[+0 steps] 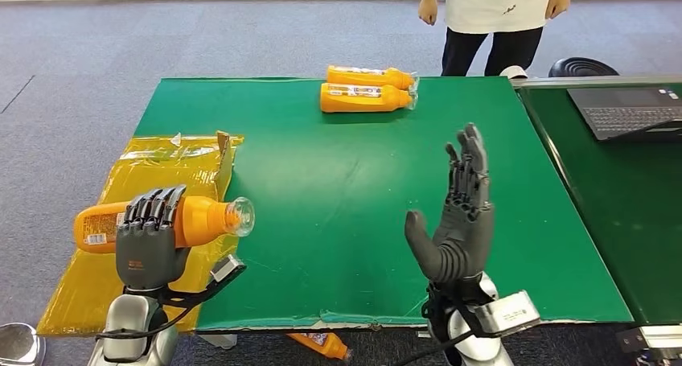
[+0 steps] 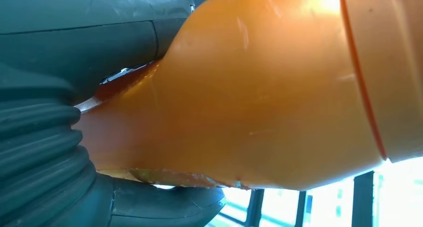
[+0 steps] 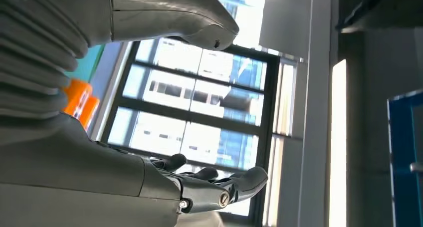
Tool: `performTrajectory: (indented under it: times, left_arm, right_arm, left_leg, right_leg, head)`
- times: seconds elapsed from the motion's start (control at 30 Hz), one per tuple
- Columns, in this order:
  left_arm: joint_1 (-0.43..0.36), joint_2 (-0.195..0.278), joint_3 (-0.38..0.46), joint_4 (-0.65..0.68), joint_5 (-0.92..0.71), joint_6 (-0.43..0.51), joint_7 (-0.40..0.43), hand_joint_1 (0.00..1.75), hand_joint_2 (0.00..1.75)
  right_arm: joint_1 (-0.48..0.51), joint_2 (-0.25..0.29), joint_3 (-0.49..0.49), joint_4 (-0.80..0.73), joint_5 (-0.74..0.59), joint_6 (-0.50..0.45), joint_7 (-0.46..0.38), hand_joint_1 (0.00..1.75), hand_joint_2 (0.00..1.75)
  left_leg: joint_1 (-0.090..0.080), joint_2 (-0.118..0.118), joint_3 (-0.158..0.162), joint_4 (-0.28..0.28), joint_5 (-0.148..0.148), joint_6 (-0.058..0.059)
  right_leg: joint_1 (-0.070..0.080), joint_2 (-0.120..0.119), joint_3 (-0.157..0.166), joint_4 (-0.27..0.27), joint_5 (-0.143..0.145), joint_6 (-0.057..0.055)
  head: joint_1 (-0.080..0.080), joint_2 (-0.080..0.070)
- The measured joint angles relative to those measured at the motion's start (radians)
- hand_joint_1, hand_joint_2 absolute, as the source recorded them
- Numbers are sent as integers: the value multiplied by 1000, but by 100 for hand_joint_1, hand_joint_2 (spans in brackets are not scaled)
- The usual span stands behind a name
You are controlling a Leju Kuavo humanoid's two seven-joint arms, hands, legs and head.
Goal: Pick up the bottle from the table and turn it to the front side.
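Left hand [image 1: 150, 236]: grips bottle [image 1: 197, 220] around its body, fingers [image 1: 157, 205] curled over the top side. Bottle: orange, held lying sideways above the table's left edge, neck and clear mouth pointing right over the green table [image 1: 338, 197], labelled base end pointing left over the yellow bag [image 1: 153, 169]. Seen close in the left wrist view as an orange shoulder [image 2: 269, 92] pressed between the grey thumb and the dark fingers. Right hand [image 1: 458, 221]: released, holding nothing, raised upright over the near right part of the table, palm turned left, fingers straight and close together, thumb spread apart. Confirmed in the right wrist view, with thumb and fingers [image 3: 234, 184] well apart and nothing between them. Two more orange bottles [image 1: 368, 88]: lying side by side, touching, at the far edge of the table, mouths pointing right. Another bottle [image 1: 322, 346]: on the floor, just below the near table edge. Yellow bag: flattened, lying on the table along its left edge. Second table [image 1: 627, 197]: green, just to the right, carrying a laptop [image 1: 631, 113] at its far end. Person [image 1: 495, 16]: standing beyond the far edge, white top, dark trousers, arms hanging.
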Motion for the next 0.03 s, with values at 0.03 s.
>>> performTrajectory:
  times: [0.03]
  left_arm:
    - [0,0,2,4,0,0,1,175,175]
  right_arm:
    - [6,-2,-5,-8,3,-8,0,0,175]
  left_leg:
    - [0,0,0,0,0,0]
  right_leg:
    - [0,0,0,0,0,0]
  head:
    - [0,0]
